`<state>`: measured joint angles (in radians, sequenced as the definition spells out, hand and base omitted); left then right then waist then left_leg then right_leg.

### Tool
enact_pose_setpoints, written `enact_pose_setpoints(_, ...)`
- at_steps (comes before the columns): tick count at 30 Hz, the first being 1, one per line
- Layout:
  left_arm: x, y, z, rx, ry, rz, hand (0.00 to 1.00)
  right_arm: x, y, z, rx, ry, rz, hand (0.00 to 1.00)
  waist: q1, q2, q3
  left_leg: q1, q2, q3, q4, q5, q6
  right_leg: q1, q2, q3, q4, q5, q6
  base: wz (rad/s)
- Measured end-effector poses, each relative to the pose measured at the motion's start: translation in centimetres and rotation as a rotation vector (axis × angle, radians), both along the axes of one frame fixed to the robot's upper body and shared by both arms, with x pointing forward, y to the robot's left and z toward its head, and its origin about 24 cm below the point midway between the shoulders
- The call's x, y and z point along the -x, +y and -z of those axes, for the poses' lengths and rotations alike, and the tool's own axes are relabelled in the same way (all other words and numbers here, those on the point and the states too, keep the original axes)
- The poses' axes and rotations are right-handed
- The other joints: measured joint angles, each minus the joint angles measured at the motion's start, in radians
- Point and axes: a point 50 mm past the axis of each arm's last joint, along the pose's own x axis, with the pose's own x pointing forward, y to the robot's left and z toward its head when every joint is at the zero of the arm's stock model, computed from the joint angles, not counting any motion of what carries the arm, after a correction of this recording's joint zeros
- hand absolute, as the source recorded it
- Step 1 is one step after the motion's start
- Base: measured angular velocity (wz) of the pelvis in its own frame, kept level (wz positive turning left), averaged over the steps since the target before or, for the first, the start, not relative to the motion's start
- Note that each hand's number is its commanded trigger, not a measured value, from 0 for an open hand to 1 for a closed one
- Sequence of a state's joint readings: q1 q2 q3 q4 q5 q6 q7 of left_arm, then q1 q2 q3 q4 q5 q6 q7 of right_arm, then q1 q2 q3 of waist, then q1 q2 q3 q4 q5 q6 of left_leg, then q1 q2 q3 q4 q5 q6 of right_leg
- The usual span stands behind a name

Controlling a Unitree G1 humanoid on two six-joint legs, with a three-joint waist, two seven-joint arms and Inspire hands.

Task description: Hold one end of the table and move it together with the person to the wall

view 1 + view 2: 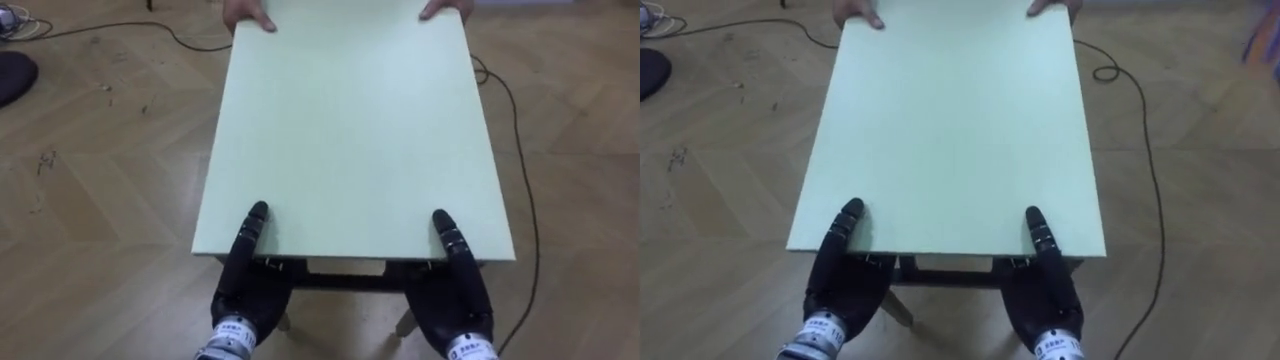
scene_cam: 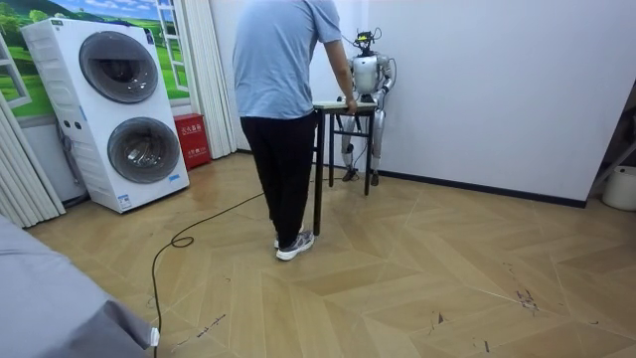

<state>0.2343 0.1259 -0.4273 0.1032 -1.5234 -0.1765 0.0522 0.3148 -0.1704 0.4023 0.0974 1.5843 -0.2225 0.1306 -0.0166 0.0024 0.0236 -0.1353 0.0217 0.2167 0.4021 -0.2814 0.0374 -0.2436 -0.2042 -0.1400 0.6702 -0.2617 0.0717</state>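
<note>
Standing at the near edge of the pale green worktop (image 1: 350, 130), the robot has its left hand (image 1: 245, 285) by the near left corner and its right hand (image 1: 455, 295) by the near right corner. Each thumb lies flat on top. The rest of each hand goes under the edge, so how tightly it holds I cannot tell. At the far edge a person's hands (image 1: 248, 16) rest on both corners. In the room view the person (image 2: 283, 99) faces the robot across the worktop, which probably stands on the wooden floor (image 1: 90, 200). Stacked washing machines (image 2: 124, 109) stand at the room view's left.
</note>
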Motion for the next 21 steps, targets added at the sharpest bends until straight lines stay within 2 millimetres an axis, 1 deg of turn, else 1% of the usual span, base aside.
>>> enact_pose_setpoints(1,0.0,0.3,-0.1,-0.008,-0.003,-0.003,1.0,-0.1,0.1,0.0,-0.005,-0.002,-0.002,1.0,0.005,0.001,-0.0005,-0.005,0.003,-0.003,0.002,0.006,-0.006,0.016,0.019,-0.002,-0.053,-0.007,-0.009,-0.09)
enact_pose_setpoints(2,0.0,0.5,-0.2,-0.011,-0.011,-0.006,1.0,-0.1,0.2,0.0,-0.008,-0.002,-0.001,1.0,0.016,0.002,-0.0011,-0.006,0.002,-0.005,-0.004,0.011,-0.014,0.02,0.033,-0.003,-0.081,-0.003,-0.016,-0.21)
enact_pose_setpoints(3,0.0,0.7,-0.3,-0.018,-0.017,-0.008,1.0,-0.1,0.4,0.0,-0.019,-0.001,-0.001,1.0,0.033,-0.002,-0.0007,-0.009,0.012,-0.004,-0.012,0.018,-0.021,0.023,0.049,-0.002,-0.114,-0.001,-0.02,-0.25)
enact_pose_setpoints(4,-0.1,0.9,-0.4,-0.024,-0.019,-0.011,1.0,-0.2,0.5,0.0,-0.023,-0.001,-0.005,1.0,0.039,-0.005,-0.0008,-0.012,0.019,-0.002,-0.015,0.021,-0.024,0.025,0.057,-0.002,-0.132,0.0,-0.021,-0.28)
enact_pose_setpoints(5,-0.1,1.1,-0.4,-0.031,-0.022,-0.012,1.0,-0.1,0.8,0.0,-0.027,0.001,-0.013,1.0,0.048,-0.012,-0.0012,-0.014,0.028,-0.002,-0.021,0.026,-0.031,0.029,0.069,-0.002,-0.157,0.001,-0.023,-0.21)
enact_pose_setpoints(6,-0.1,1.4,-0.5,-0.04,-0.024,-0.013,1.0,-0.1,0.8,0.0,-0.03,0.003,-0.016,1.0,0.053,-0.019,-0.0014,-0.016,0.037,-0.002,-0.023,0.029,-0.035,0.032,0.079,-0.008,-0.177,0.008,-0.033,-0.17)
enact_pose_setpoints(7,-0.1,1.4,-0.5,-0.042,-0.025,-0.013,1.0,-0.1,0.9,0.1,-0.031,0.005,-0.016,1.0,0.056,-0.022,-0.0022,-0.017,0.043,-0.003,-0.023,0.031,-0.039,0.034,0.086,-0.01,-0.187,0.015,-0.04,-0.1)
enact_pose_setpoints(8,-0.1,1.5,-0.5,-0.049,-0.03,-0.01,1.0,0.0,1.0,0.1,-0.037,0.006,-0.016,1.0,0.065,-0.023,-0.0025,-0.021,0.054,-0.009,-0.023,0.032,-0.041,0.04,0.097,-0.023,-0.206,0.029,-0.047,0.0)
enact_pose_setpoints(9,-0.1,1.4,-0.6,-0.059,-0.033,-0.004,1.0,0.0,1.2,0.1,-0.041,0.007,-0.013,1.0,0.061,-0.023,-0.0024,-0.026,0.061,-0.032,-0.025,0.037,-0.048,0.054,0.108,-0.037,-0.232,0.045,-0.053,0.09)
enact_pose_setpoints(11,-0.1,1.4,-0.6,-0.064,-0.037,-0.005,1.0,0.1,1.2,0.1,-0.042,0.006,-0.005,1.0,0.06,-0.023,-0.0024,-0.029,0.069,-0.058,-0.031,0.039,-0.051,0.073,0.121,-0.055,-0.269,0.062,-0.056,0.16)
enact_pose_setpoints(14,0.5,1.5,-0.6,-0.062,-0.03,-0.014,1.0,0.4,1.0,0.3,-0.034,0.009,-0.008,1.0,0.051,-0.022,-0.002,-0.028,0.067,-0.076,-0.032,0.04,-0.053,0.089,0.125,-0.064,-0.275,0.064,-0.056,0.21)
enact_pose_setpoints(16,0.8,1.5,-0.5,-0.057,-0.029,-0.016,1.0,0.6,1.0,0.4,-0.035,0.008,-0.012,1.0,0.053,-0.021,-0.0017,-0.028,0.067,-0.078,-0.032,0.04,-0.053,0.092,0.126,-0.066,-0.276,0.064,-0.056,0.11)
enact_pose_setpoints(18,0.9,1.5,-0.4,-0.057,-0.024,-0.015,1.0,0.7,1.0,0.5,-0.034,0.011,-0.018,1.0,0.052,-0.02,-0.0008,-0.028,0.068,-0.084,-0.031,0.04,-0.054,0.103,0.126,-0.08,-0.276,0.064,-0.056,0.19)
enact_pose_setpoints(20,1.1,1.5,-0.3,-0.053,-0.017,-0.019,1.0,0.6,1.0,0.4,-0.032,0.008,-0.018,1.0,0.049,-0.019,-0.0004,-0.026,0.068,-0.084,-0.028,0.04,-0.054,0.113,0.127,-0.083,-0.282,0.064,-0.056,0.18)
enact_pose_setpoints(21,1.2,1.4,-0.2,-0.047,-0.011,-0.022,1.0,0.6,1.0,0.4,-0.023,0.005,-0.022,1.0,0.04,-0.016,0.0011,-0.025,0.069,-0.083,-0.026,0.04,-0.054,0.13,0.128,-0.093,-0.301,0.064,-0.056,0.21)
